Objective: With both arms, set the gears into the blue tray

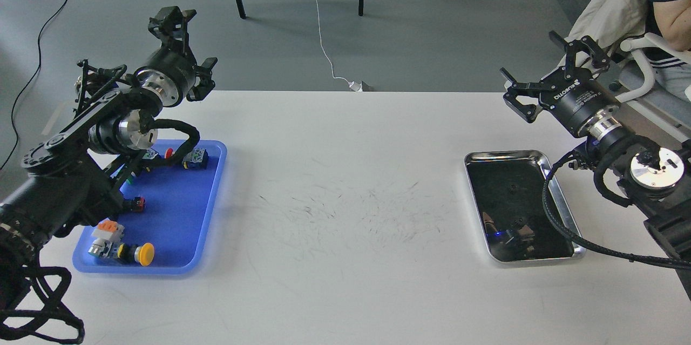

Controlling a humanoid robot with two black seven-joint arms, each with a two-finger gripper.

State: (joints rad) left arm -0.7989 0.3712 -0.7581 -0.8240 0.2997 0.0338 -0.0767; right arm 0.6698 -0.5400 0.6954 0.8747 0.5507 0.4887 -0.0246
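The blue tray point(173, 210) lies on the white table at the left, partly covered by my left arm. My left gripper point(200, 37) is raised above the tray's far end, near the table's back edge, open and holding nothing. A tiny dark piece that may be a gear point(512, 188) sits inside the steel tray point(507, 155) at the right. My right gripper point(532, 56) hovers above and beyond that tray, its fingers spread wide open and empty. I cannot make out any gears in the blue tray.
Several coloured push-button switches lie in the blue tray, among them a yellow-capped switch point(143, 253) and a red one point(168, 152). A seated person point(666, 15) is at the far right behind the table. Table legs and cables are on the floor beyond.
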